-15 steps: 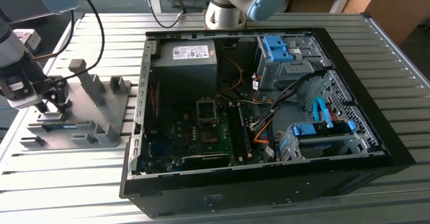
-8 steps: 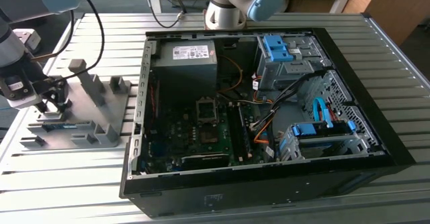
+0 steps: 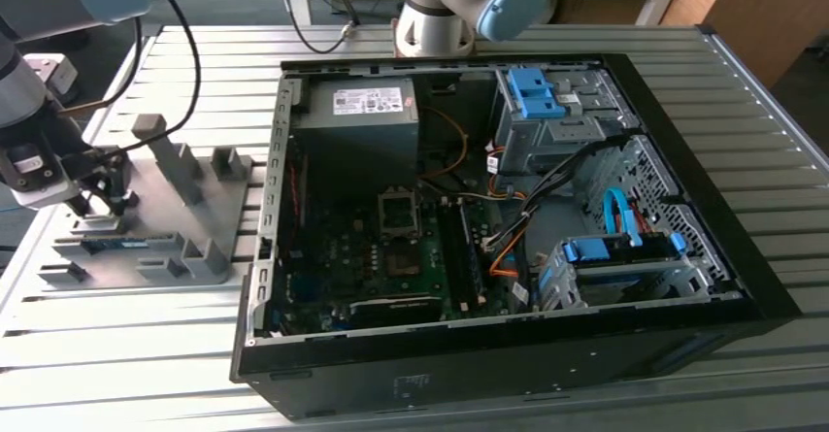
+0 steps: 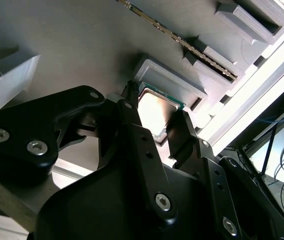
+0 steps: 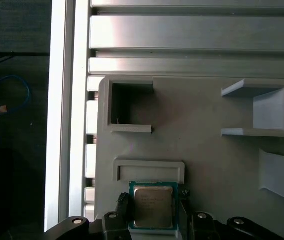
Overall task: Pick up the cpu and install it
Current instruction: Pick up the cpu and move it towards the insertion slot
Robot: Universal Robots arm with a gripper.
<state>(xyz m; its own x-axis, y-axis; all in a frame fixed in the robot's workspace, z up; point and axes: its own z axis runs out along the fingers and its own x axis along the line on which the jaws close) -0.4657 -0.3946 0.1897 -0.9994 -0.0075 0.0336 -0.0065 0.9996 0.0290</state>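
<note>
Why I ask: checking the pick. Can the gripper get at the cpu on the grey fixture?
Probably yes. The gripper sits right at the cpu, which lies metal top up on the grey fixture with nothing over it.

Exterior view looks steeply down on case [image 3: 518, 257], tray [image 3: 155, 226] at left. Both my wrist views hug that tray, sharing gripper [image 5: 153, 212] and cpu [image 5: 153, 205].

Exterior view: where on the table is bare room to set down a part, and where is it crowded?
Bare table slats lie below the fixture in the picture, and between the fixture and the arm base, under cables. The strip on the exterior view's right of the PC case is narrow. Crowded: the fixture, with the hand at the cpu.
</note>
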